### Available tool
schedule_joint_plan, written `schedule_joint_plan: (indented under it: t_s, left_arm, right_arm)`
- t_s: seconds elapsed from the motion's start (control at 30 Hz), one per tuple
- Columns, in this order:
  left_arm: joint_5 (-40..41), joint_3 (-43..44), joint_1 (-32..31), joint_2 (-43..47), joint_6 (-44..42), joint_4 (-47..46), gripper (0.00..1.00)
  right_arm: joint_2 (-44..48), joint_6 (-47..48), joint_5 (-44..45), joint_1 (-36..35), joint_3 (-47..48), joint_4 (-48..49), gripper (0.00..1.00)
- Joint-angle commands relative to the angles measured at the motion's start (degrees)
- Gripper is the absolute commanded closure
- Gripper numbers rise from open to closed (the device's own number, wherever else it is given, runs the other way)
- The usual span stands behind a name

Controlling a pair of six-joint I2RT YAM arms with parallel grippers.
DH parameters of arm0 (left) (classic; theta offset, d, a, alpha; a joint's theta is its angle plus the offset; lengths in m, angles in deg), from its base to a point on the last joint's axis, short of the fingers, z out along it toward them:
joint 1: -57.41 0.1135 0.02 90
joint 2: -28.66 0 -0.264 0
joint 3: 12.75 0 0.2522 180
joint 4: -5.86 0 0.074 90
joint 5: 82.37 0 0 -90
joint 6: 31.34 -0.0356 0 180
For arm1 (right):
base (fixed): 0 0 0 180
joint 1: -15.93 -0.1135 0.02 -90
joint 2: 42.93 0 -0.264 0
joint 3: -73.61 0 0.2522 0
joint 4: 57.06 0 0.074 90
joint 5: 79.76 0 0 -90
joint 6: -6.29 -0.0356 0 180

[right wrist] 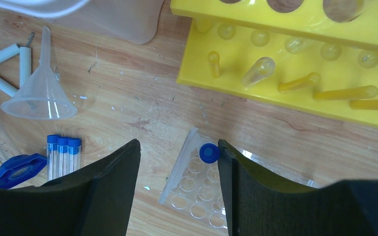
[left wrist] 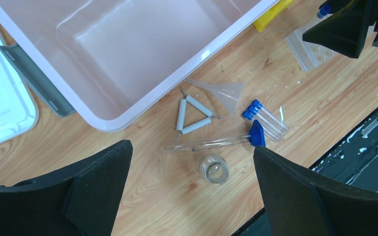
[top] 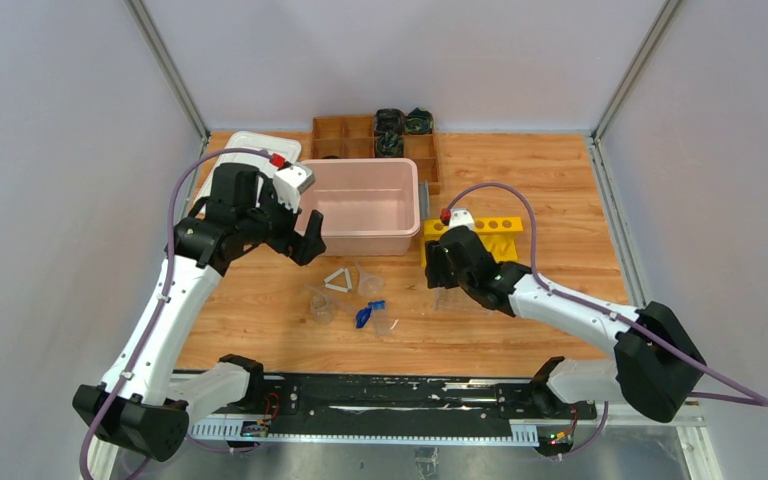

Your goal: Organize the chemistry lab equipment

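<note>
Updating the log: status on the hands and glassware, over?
Left hand open above white triangle. Right hand open astride blue-capped tube at clear rack. Funnel lies beside triangle.

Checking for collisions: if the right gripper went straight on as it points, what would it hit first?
Likely the blue-capped tube standing in the clear well rack, though depth is unclear.

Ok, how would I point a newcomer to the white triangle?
Find the big pink bin in the middle of the table. Right in front of it lies the triangle, beside a clear funnel. It alone there is solid white: three rods forming an open frame.
</note>
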Motion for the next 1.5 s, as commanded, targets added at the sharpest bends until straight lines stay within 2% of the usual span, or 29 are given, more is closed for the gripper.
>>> schedule_joint_plan:
  t_s: [0.0,0.2,0.37,0.53,0.67,0.9,1.3,1.47]
  left_arm:
    - [-0.85,1.87,0.41,-0.44,0.72,-0.35,0.00]
    - [-0.42,1.95,0.38,-0.08,0.69,-0.35,0.00]
    - [0.12,1.80,0.43,0.17,0.78,-0.27,0.00]
    - [-0.06,1.69,0.44,-0.11,1.44,-0.26,0.00]
    - [0.03,2.00,0.46,0.41,1.42,0.16,0.00]
    - [0.45,2.05,0.43,1.35,0.82,1.04,0.00]
    - [0.64,2.16,0.52,1.14,0.22,1.15,0.00]
    - [0.56,2.22,0.52,1.27,-0.02,1.15,0.00]
  right_arm:
    - [3.83,1.21,0.17,0.67,1.90,-1.23,0.38]
    - [6.63,0.71,2.48,0.07,4.12,-7.23,0.41]
    - [8.21,-2.33,4.75,-7.17,5.49,-10.01,0.55]
    - [-2.05,-7.97,-1.63,-13.37,9.59,-10.20,0.62]
    - [-11.44,-8.37,-3.89,-17.08,13.51,-9.37,0.64]
    - [-19.86,-8.49,-6.31,-17.67,15.90,-7.41,0.64]
    - [-24.92,-8.97,-5.85,-17.67,15.18,-6.83,0.66]
    - [-25.94,-9.59,-3.45,-17.43,14.77,-7.59,0.70]
